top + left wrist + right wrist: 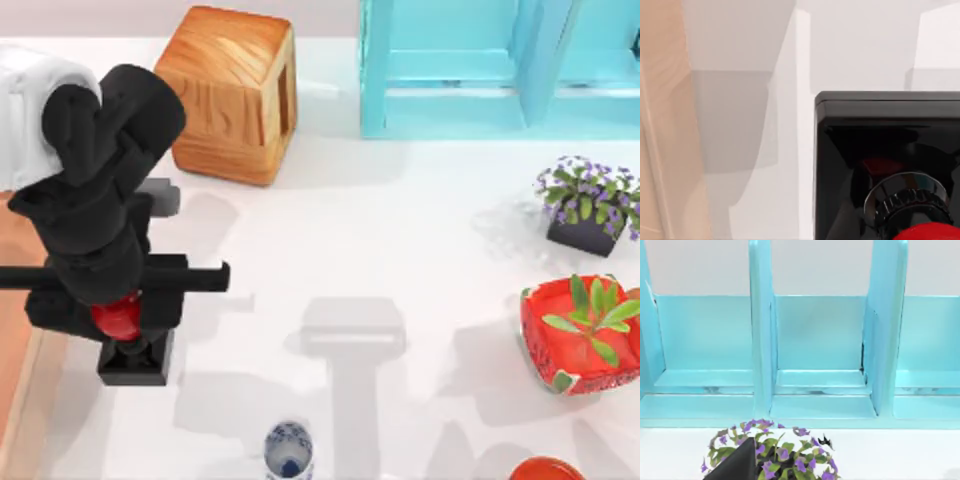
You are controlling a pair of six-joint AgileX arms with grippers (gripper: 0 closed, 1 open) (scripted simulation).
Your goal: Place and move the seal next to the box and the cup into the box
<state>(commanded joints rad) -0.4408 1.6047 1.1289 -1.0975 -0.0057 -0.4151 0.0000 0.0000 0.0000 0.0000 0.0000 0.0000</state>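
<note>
The seal (125, 335) stands upright on the white table (400, 260), knob up, near the left side just beside the box (15, 330). Its glossy red round knob sits over a black square base with a ribbed metal collar between. The left claw (120, 315) is over the knob; whether it pinches cannot be told. The cup (289, 450) stands upright, well apart.

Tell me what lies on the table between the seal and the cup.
Nothing. In the top view the stretch from the seal to the cup is bare white tabletop crossed only by grey shadows.
</note>
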